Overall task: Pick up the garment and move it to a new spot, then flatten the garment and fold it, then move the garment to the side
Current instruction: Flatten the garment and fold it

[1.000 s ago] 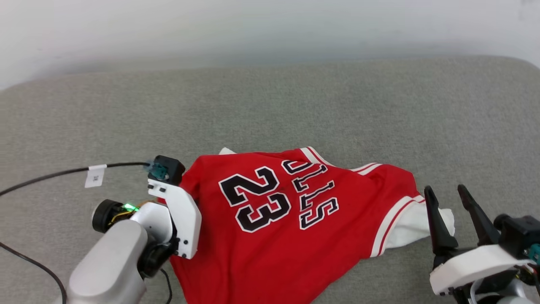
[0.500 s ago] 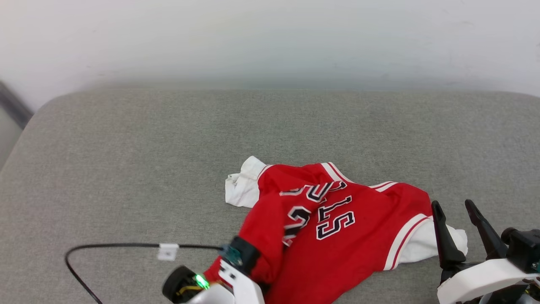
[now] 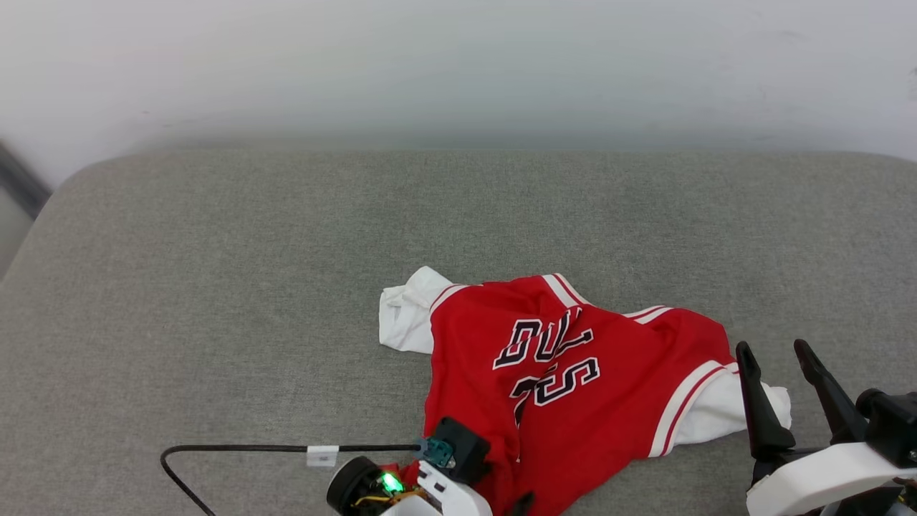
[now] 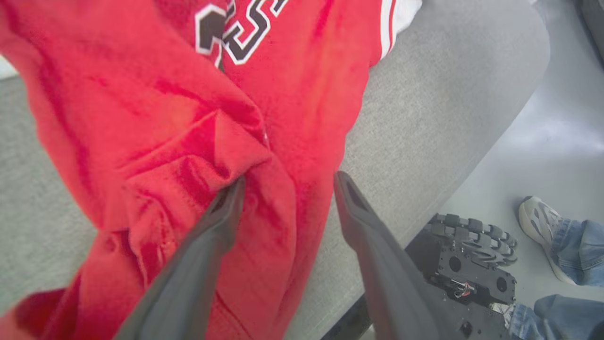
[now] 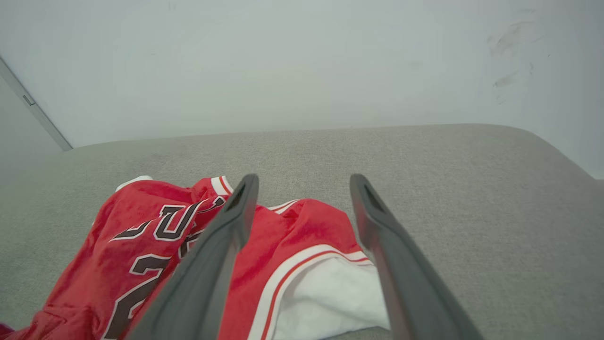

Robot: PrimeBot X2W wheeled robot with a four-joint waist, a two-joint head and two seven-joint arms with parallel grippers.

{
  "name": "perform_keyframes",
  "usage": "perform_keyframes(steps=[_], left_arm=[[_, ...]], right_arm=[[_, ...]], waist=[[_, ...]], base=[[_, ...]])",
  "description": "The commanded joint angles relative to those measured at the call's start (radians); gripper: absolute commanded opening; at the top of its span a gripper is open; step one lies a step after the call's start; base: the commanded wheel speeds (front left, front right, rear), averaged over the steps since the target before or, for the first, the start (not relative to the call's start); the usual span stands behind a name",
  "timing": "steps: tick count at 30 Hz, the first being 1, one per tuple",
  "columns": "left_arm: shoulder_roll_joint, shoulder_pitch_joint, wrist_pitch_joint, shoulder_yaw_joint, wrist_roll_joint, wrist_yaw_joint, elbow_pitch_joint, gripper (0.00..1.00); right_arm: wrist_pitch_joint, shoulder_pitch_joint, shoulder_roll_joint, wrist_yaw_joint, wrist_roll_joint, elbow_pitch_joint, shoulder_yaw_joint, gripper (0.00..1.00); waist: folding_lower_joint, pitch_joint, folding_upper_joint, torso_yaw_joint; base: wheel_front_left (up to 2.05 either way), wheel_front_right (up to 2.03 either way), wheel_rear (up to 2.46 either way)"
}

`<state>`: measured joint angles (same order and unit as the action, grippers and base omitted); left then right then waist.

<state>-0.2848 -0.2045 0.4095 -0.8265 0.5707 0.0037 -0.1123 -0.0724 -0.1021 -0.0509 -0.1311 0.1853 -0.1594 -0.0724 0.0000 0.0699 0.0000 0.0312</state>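
Note:
The garment (image 3: 573, 373) is a red jersey with white sleeves and a black print. It lies crumpled on the near middle of the grey cushion (image 3: 286, 287), one white sleeve toward the back left, the other at the right. In the left wrist view my left gripper (image 4: 288, 182) is open, fingers spread over bunched red cloth of the garment (image 4: 141, 94), which lies against the left finger. The left wrist (image 3: 451, 466) sits at the garment's near edge. My right gripper (image 3: 771, 346) stands open just right of the white sleeve (image 3: 716, 408), holding nothing; its fingers frame the garment (image 5: 155, 236).
A black cable (image 3: 236, 450) with a white tag runs left from my left wrist. A pale wall (image 3: 458, 64) stands behind the cushion. Beyond the cushion's near edge, the left wrist view shows floor, the dark robot base (image 4: 472, 264), and a person's shoe (image 4: 538, 219).
The camera has shifted. My left gripper dragged the garment's near-left part rightward, bunching it and folding the number under, then opened and let go. The right gripper stayed open.

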Motion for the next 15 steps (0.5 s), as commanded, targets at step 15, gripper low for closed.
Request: perform_keyframes(steps=[15], left_arm=[[-0.083, -0.090, -0.103, 0.181, -0.028, 0.116, 0.110, 1.00]], right_arm=[[0.008, 0.008, 0.001, 0.001, 0.020, 0.000, -0.008, 1.00]], waist=[[0.0000, -0.004, 0.0000, 0.007]], base=[[0.00, 0.00, 0.00]])
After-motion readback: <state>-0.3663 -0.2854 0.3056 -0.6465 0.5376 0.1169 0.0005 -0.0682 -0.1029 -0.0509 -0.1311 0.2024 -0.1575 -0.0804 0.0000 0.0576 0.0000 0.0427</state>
